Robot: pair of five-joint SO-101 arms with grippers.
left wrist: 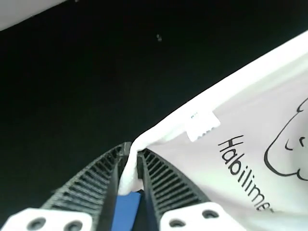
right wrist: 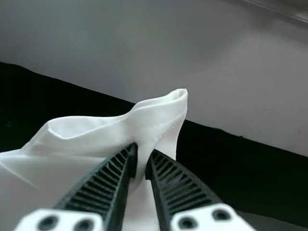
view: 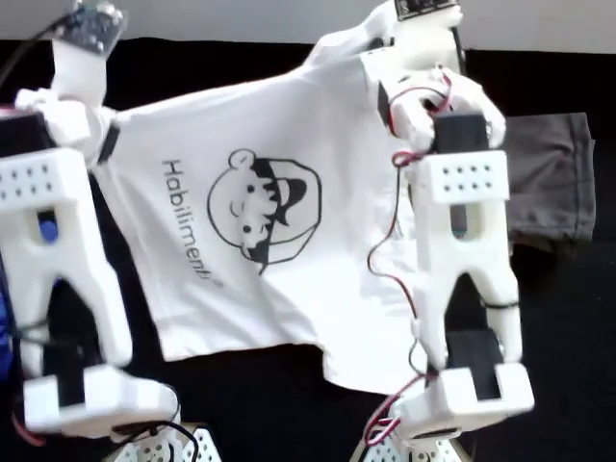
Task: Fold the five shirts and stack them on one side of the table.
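Item 1: white cotton T-shirt with a black cartoon face and lettering. You have it spread over the black table, stretched between both jaws.
Left jaws: closed on a bunched edge of the shirt; small white sewn tag and the lettering lie just beyond their tips.
Right jaws: closed on a raised hem fold standing up past their tips.
Item 2: dark grey folded garment, flat on the table beside your right jaws, on the side away from the left jaws.
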